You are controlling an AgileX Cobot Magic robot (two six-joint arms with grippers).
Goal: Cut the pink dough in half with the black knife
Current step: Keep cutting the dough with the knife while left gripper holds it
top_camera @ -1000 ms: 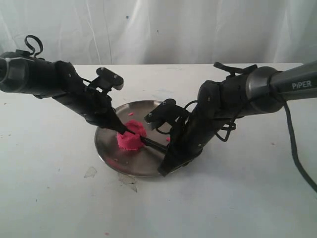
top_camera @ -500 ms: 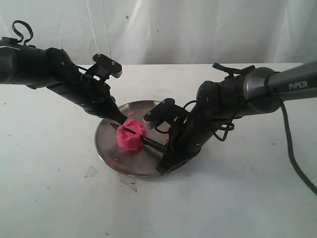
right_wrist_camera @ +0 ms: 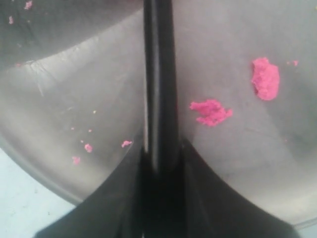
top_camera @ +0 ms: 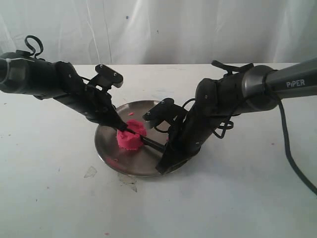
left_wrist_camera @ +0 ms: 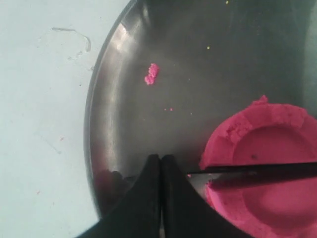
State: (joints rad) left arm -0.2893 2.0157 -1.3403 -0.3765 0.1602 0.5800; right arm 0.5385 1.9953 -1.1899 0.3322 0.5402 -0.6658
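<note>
One round steel plate (top_camera: 106, 145), one bright pink dough mound (top_camera: 130, 140), one slim black knife (top_camera: 153, 145), one white desk (top_camera: 237, 198). Two black end effectors: left end effector (left_wrist_camera: 161, 166), right end effector (right_wrist_camera: 159, 153). Loose pink crumbs (right_wrist_camera: 211, 111): several, too small for an exact count.

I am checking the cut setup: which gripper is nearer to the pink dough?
Left. The left gripper, shut, has its tips beside the pink dough. The right gripper is farther, near the rim of the plate, holding the black knife, whose blade lies across the dough.
</note>
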